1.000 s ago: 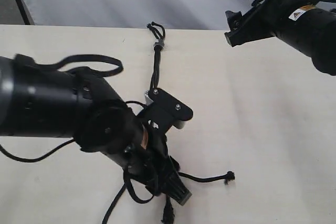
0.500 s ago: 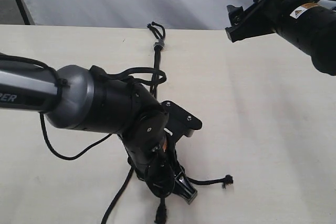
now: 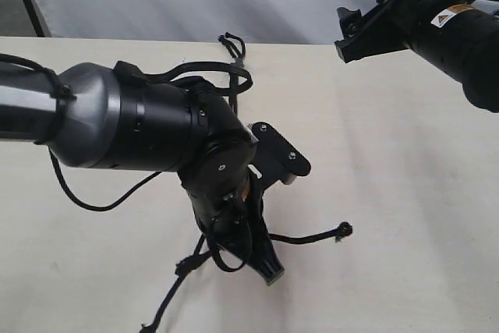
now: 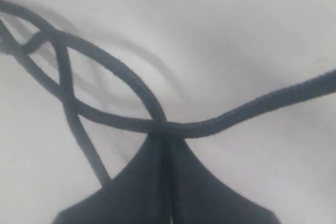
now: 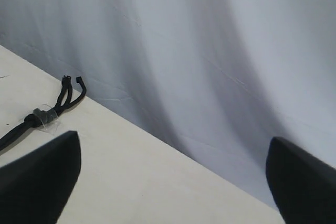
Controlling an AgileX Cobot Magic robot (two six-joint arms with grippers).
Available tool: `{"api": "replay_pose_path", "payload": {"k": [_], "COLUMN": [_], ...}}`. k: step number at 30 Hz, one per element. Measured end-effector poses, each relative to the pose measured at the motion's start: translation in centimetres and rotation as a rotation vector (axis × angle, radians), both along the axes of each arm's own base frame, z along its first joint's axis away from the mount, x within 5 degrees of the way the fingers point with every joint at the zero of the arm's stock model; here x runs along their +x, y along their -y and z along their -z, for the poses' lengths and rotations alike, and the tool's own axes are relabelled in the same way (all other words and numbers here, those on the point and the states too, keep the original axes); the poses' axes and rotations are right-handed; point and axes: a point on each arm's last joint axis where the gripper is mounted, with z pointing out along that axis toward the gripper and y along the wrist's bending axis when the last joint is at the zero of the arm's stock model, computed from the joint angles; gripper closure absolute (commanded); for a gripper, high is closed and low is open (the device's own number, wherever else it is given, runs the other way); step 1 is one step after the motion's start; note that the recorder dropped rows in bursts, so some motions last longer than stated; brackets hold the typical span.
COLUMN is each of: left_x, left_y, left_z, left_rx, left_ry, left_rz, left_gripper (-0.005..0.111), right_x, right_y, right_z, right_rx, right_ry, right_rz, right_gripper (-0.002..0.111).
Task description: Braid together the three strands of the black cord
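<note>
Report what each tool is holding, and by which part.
Left tool is shut on one strand, pinched partway along its length, short of its frayed end. Right tool is open, holding nothing.

My left gripper [image 3: 267,271]: low over the table [image 3: 405,216], tips pointing down, wrist sharply bent.
My right gripper [image 3: 348,35]: raised at the far right, well apart from the cord [image 3: 231,43].
Cord: its looped end lies near the table's far edge, and my left arm hides its middle.
Side strand [image 3: 312,238]: runs from my left gripper toward my right, ending in a frayed knot.
Near strand [image 3: 168,302]: trails toward the near edge.
</note>
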Motion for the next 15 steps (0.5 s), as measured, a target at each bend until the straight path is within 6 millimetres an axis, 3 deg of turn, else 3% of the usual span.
{"api": "replay_pose_path", "payload": {"k": [15], "left_x": [1.8], "left_y": [-1.6], "left_z": [0.1], "left_rx": [0.315], "left_ry": [0.205], "left_rz": [0.350], "left_gripper": [0.107], "right_x": [0.0], "right_y": [0.0], "right_z": [0.0], "right_rx": [0.017], "right_ry": [-0.001], "right_rz": [0.004], "right_gripper": [0.020]}}
